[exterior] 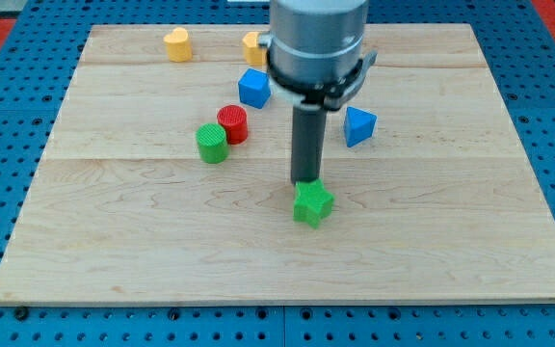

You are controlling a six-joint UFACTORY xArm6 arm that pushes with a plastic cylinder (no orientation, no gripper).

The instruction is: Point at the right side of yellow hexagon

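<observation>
The yellow hexagon [253,46] lies near the view's top, its right part hidden behind the arm's grey housing. My tip [306,181] is the lower end of the dark rod near the board's middle. It stands at the top edge of a green star-like block [313,205], far below the yellow hexagon. A yellow heart-shaped block [177,44] lies to the hexagon's left.
A blue block [253,89] lies below the hexagon. A red cylinder [232,124] touches a green cylinder [212,144] at centre left. A blue triangular block [358,125] lies right of the rod. The wooden board [451,241] rests on a blue pegboard.
</observation>
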